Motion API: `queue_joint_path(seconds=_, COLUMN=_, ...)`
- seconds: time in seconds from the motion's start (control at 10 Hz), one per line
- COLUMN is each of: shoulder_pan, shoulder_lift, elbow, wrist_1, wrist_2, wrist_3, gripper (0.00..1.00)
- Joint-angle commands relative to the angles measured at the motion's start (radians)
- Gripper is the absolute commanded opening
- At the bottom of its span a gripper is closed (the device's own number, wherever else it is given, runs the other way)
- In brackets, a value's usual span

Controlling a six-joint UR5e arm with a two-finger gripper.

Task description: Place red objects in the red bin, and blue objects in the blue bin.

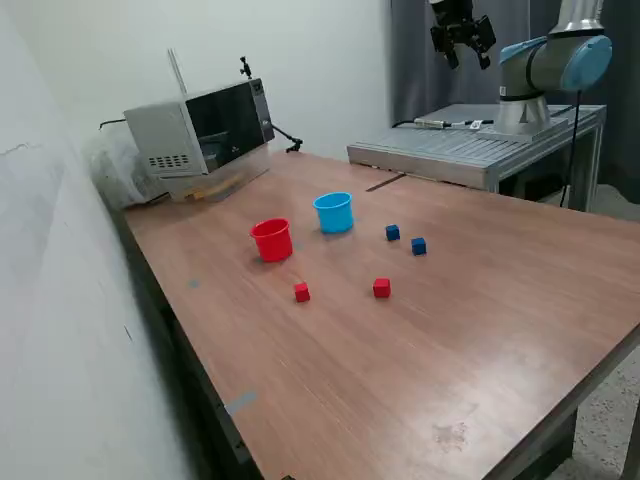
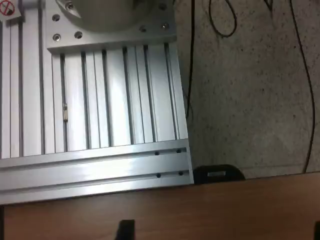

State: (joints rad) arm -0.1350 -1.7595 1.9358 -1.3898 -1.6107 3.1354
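Two-finger gripper [image 1: 462,40], upper right of exterior view: raised, holding nothing, jaw gap unclear. Tiny red cubes [image 1: 301,291] [image 1: 381,288], centre frame, below small red plastic cup [image 1: 271,240]. Move across to above one cube.

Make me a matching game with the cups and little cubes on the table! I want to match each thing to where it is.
Things:
1. red cup
2. light blue cup
3. two dark blue cubes
4. gripper

Places:
A. high in the air, above the metal platform
B. on the exterior view's left of the light blue cup
C. on the exterior view's right of the light blue cup
D. between the red cup and the dark blue cubes

Pairs: 1-B, 2-D, 3-C, 4-A
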Motion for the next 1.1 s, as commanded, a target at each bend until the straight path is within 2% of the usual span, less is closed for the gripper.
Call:
queue_joint_path(seconds=0.0, shoulder_pan=0.0, shoulder_lift=0.0, elbow=0.0, wrist_1=0.0, wrist_2=0.0, wrist_3=0.0, gripper=1.0)
queue_joint_path(seconds=0.8, shoulder_pan=0.001, shoulder_lift=-0.002, elbow=0.002, wrist_1=0.0, wrist_2=0.0, wrist_3=-0.003, gripper=1.0)
queue_joint_path(seconds=1.0, shoulder_pan=0.003, shoulder_lift=0.014, elbow=-0.008, wrist_1=-0.015, wrist_2=0.014, wrist_3=0.005, gripper=1.0)
